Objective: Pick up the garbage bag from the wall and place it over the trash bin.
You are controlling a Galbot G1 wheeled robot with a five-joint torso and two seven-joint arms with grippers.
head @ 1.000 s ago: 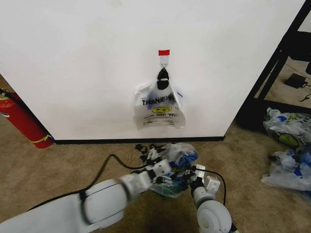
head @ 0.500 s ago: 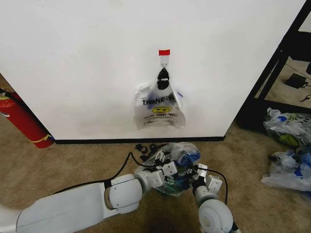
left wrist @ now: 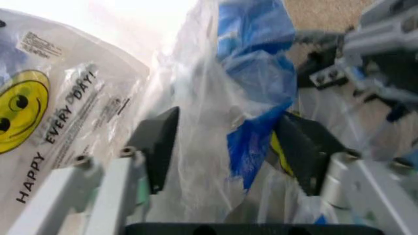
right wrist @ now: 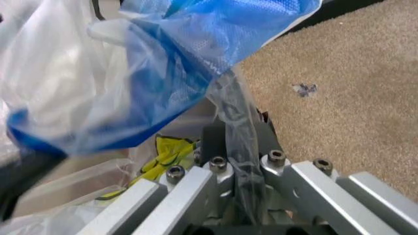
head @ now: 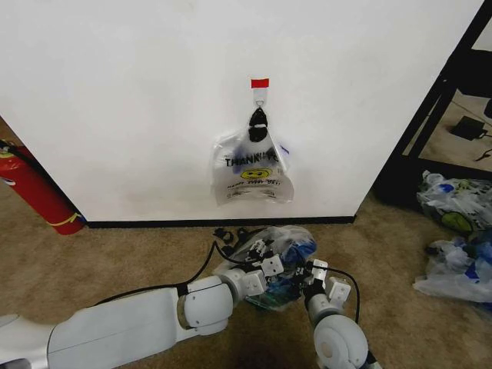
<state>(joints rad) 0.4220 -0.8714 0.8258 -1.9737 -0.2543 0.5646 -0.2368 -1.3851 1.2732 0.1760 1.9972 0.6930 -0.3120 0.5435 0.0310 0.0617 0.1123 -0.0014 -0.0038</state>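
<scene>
Bag (head: 280, 254): on floor below wall (head: 138, 100).
Left gripper (left wrist: 228, 147): fingers apart, astride bag.
Right gripper (right wrist: 238, 147): fingers clamped on bag.

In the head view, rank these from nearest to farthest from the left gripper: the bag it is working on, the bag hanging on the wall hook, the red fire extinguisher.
From the left gripper:
1. The garbage bag, at the fingers, on the floor below the hook.
2. The hanging bag, on the wall straight ahead.
3. The fire extinguisher, far to the robot's left against the wall.
</scene>
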